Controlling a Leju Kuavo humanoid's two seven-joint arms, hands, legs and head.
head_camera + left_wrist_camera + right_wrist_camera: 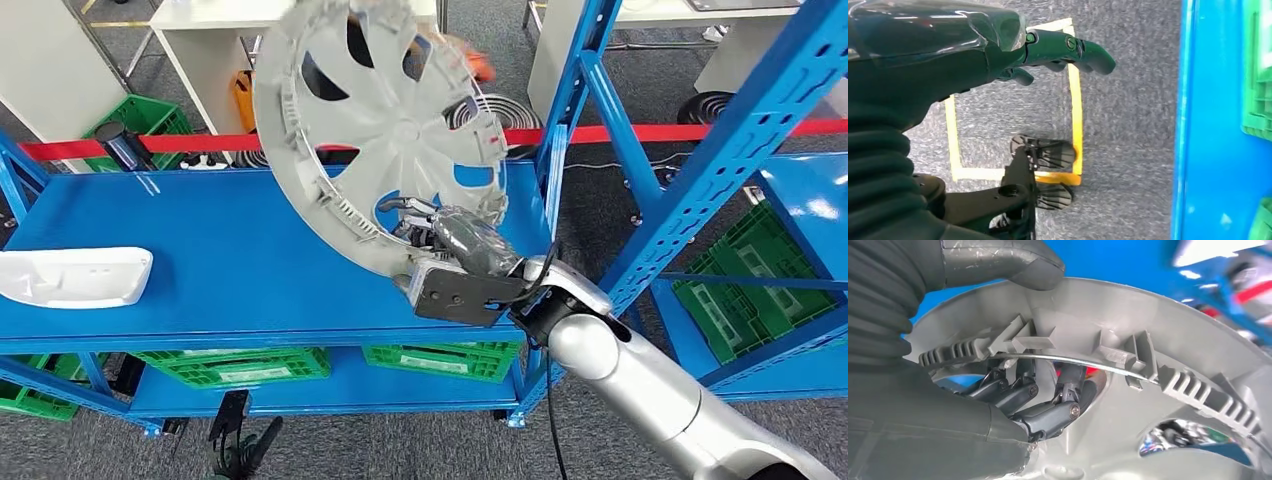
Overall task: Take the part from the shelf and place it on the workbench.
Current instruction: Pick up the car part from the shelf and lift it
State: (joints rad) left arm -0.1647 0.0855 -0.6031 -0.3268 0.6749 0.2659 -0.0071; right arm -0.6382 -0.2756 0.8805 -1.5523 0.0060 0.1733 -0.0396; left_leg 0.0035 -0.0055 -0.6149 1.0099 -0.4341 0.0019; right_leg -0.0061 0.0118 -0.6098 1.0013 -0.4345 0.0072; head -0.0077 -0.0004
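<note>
Blue metal shelves (250, 260) fill the room, with green crates (235, 365) below them and grey carpet on the floor. Up in the air above the blue shelf top, a bit to the right, is the part: a big round grey wheel cover (385, 120). It is tilted, with its far edge high and its near edge low. The right hand (455, 245) holds it at the low near rim. In the right wrist view the thick thumb (1013, 262) presses on the outside of the rim, and the dark fingers (1048, 412) curl in through a hole to the inside. The cover has long cut-out holes between its spokes, little ribs and clips around the rim, and a thin wire ring (1068, 360) running along them. It looks light and stiff, made of thin plastic, so it should be easy to carry but could wobble or twist when held at one edge. The rim by a spoke looks like the best place to hold. The clips look easy to snap. The left hand (998, 50) hangs down over the carpet, fingers loosely spread, holding nothing. A white curved part (75, 277) lies on the shelf at the left.
</note>
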